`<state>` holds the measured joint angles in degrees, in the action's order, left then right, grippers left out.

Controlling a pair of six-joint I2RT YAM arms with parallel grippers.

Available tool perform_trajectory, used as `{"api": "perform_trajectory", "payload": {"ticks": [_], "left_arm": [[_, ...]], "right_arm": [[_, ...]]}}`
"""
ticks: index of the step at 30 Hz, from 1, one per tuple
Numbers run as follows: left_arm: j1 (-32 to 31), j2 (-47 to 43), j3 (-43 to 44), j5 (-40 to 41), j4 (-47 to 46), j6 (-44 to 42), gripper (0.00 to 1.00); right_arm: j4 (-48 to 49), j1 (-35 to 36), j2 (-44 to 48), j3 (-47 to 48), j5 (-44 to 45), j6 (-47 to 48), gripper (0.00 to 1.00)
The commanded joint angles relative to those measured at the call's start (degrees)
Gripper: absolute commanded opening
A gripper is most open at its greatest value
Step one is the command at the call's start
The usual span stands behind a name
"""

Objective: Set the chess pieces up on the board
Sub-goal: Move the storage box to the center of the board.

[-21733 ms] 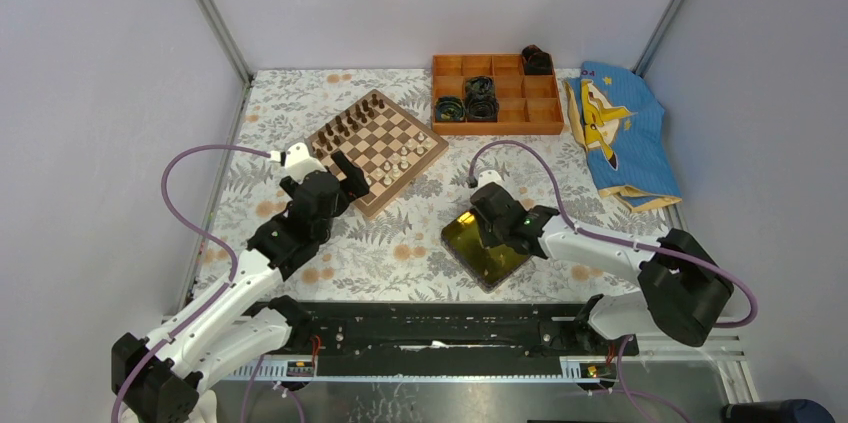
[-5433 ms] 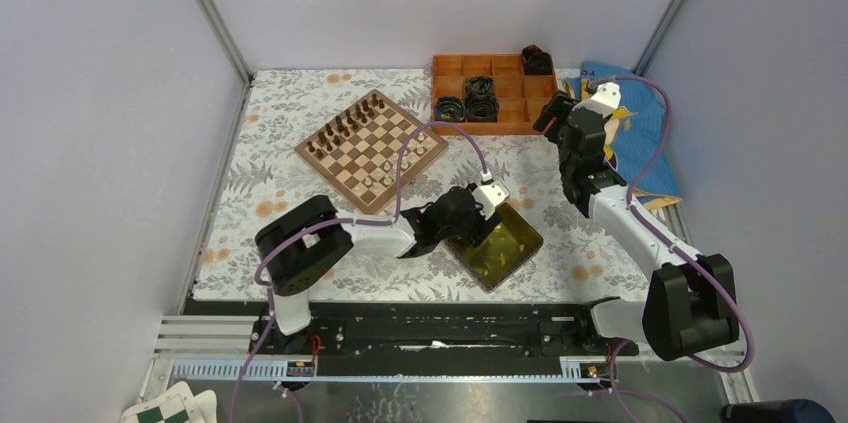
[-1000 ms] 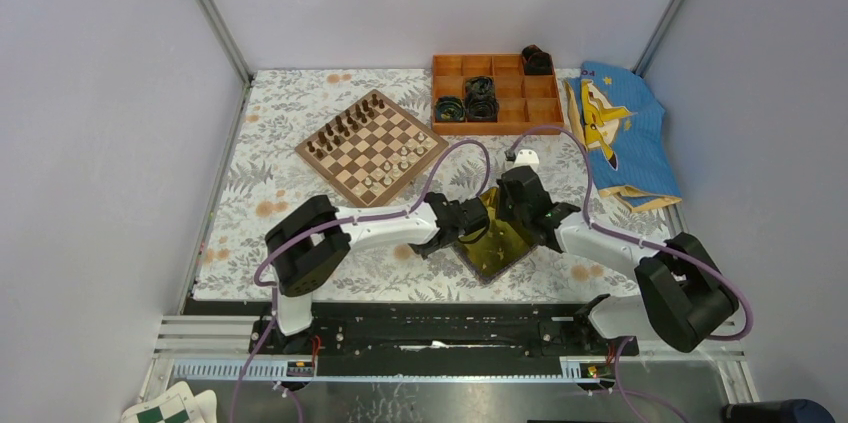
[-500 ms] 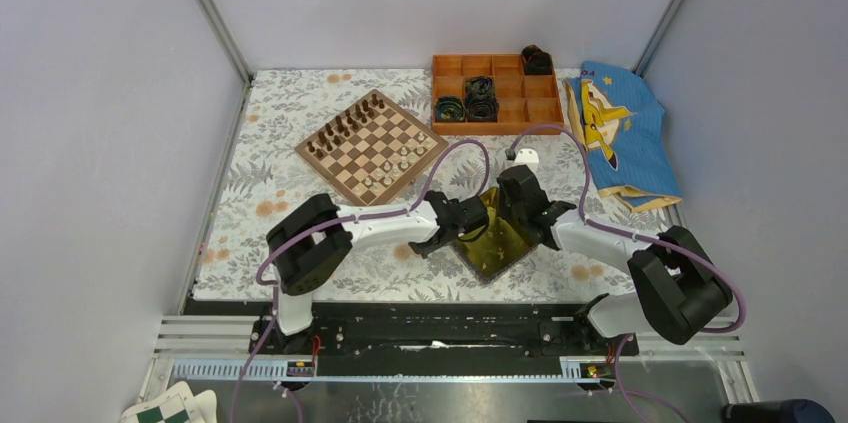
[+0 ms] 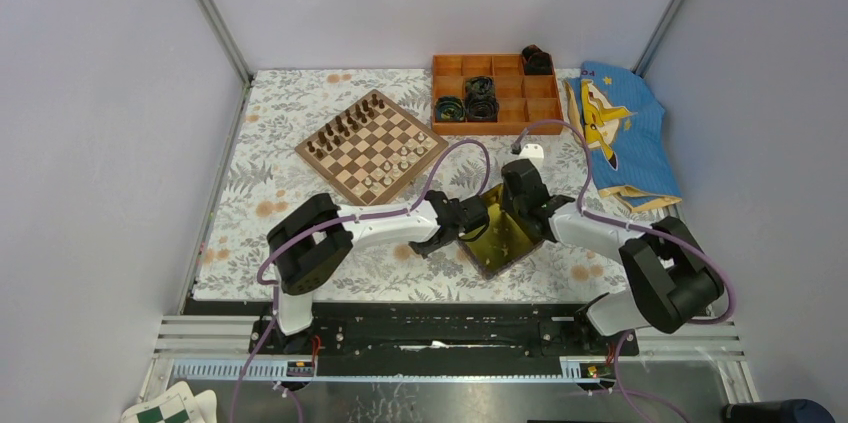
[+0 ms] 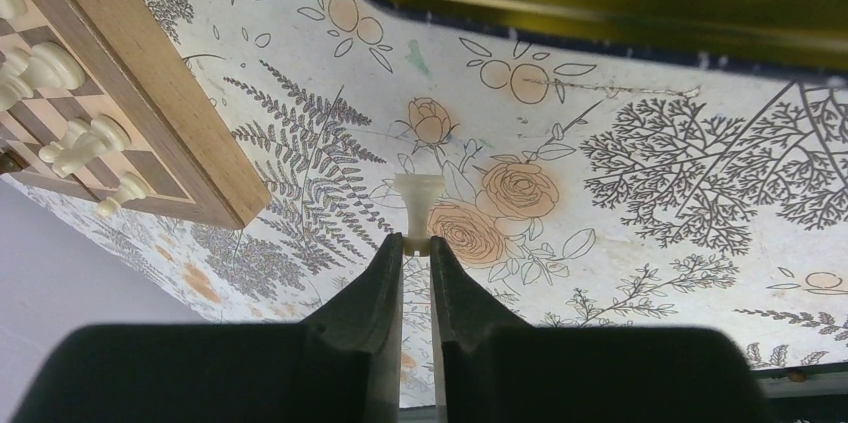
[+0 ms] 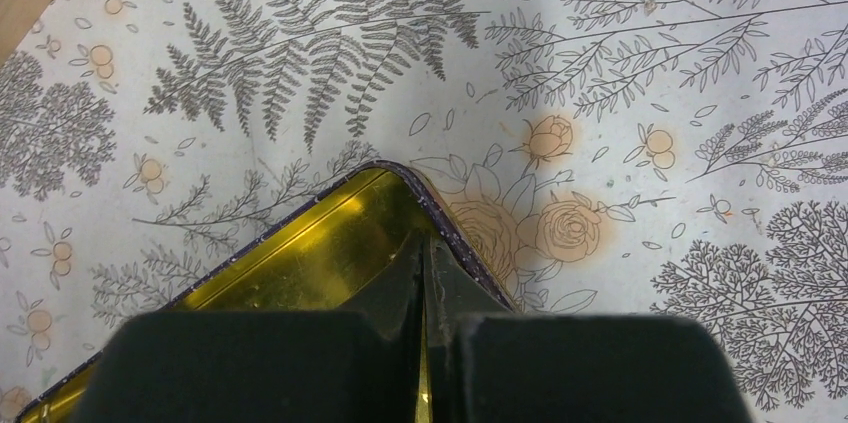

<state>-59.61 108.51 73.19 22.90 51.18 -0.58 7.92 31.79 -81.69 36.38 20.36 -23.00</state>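
Observation:
My left gripper is shut on the top of a small cream-white chess piece, which points base-first over the floral cloth. In the top view this gripper hovers at the left edge of the yellow tray. The board lies at the far left, its corner also in the left wrist view. Several cream pieces stand along its near-right side, seen too from the left wrist. My right gripper is shut, with its tips inside a corner of the tray.
Dark brown pieces line the board's far-left side. An orange compartment box with black items stands at the back. A blue printed cloth lies at the right. The tray's dark rim is close ahead of the left gripper.
The right gripper and the yellow tray have shifted slightly to the far right. The left gripper holds its piece in nearly the same place.

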Motion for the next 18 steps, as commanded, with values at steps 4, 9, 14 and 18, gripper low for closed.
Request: {"api": "perform_trajectory", "payload": {"ticks": [4, 9, 14, 18], "left_arm": [[0.4, -0.5, 1.6, 0.0, 1.0, -1.0, 0.18], [0.4, -0.3, 1.9, -0.4, 1.0, -1.1, 0.18], [0.3, 0.1, 2.0, -1.0, 1.0, -1.2, 0.19], [0.3, 0.7, 2.4, -1.7, 1.1, -1.5, 0.2]], "right_arm": [[2.6, -2.6, -2.3, 3.5, 3.5, -0.3, 0.0], [3.3, -5.5, -4.3, 5.3, 4.4, -0.1, 0.0], [4.2, -8.2, -6.0, 7.5, 5.7, 0.0, 0.0], [4.8, -10.2, -7.1, 9.2, 6.3, 0.0, 0.0]]}}
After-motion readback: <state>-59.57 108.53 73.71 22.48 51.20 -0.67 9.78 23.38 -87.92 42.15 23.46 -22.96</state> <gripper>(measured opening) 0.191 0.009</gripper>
